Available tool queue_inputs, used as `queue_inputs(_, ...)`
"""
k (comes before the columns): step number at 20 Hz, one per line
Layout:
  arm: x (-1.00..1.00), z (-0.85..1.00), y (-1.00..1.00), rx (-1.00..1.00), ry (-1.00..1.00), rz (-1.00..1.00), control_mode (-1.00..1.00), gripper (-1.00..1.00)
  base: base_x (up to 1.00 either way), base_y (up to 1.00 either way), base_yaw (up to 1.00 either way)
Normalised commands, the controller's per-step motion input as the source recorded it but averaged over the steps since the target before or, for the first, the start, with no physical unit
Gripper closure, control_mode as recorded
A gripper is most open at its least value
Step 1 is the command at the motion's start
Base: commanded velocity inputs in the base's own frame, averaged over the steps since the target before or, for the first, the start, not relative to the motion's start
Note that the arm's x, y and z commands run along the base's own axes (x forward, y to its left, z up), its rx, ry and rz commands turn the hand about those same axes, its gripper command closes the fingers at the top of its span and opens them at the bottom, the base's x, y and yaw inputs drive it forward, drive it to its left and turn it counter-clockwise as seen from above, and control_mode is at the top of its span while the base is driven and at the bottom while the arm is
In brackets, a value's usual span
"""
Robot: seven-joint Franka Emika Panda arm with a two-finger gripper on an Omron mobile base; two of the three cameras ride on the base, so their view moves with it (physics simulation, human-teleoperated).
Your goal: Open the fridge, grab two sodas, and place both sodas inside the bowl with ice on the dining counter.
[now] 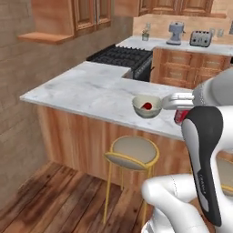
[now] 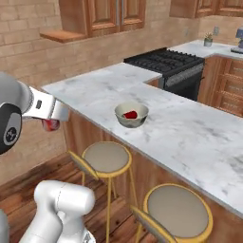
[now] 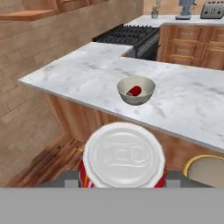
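A grey-green bowl [image 1: 147,106] [image 2: 131,115] [image 3: 136,90] stands on the white marble dining counter [image 1: 91,91] [image 2: 190,128] [image 3: 78,74], near its front edge. One red soda [image 1: 147,106] [image 2: 130,114] [image 3: 134,91] lies inside it. My gripper [image 1: 180,111] [image 2: 51,121] is shut on a second red soda [image 1: 180,117] [image 2: 50,125] [image 3: 124,157], whose silver top faces the hand camera. It hangs in front of the counter's edge, short of the bowl and at about counter height. The fridge is out of view.
Round stools with yellow legs [image 1: 132,152] [image 2: 105,157] [image 2: 178,209] stand under the counter's front edge. A black stove [image 1: 123,57] [image 2: 166,61] sits behind the counter. A toaster [image 1: 200,38] and a coffee machine [image 1: 175,32] are on the far counter.
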Motion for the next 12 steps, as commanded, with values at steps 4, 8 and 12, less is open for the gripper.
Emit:
queue_inputs(4, 0.00, 0.00, 0.00, 0.00, 0.00, 0.00, 1.00, 1.00, 0.56, 0.50, -0.52)
queue_inputs(8, 0.00, 0.00, 0.00, 0.00, 0.00, 0.00, 1.00, 1.00, 0.53, 0.55, -0.51)
queue_inputs(12, 0.00, 0.00, 0.00, 0.00, 0.00, 0.00, 1.00, 1.00, 0.50, 0.55, -0.51)
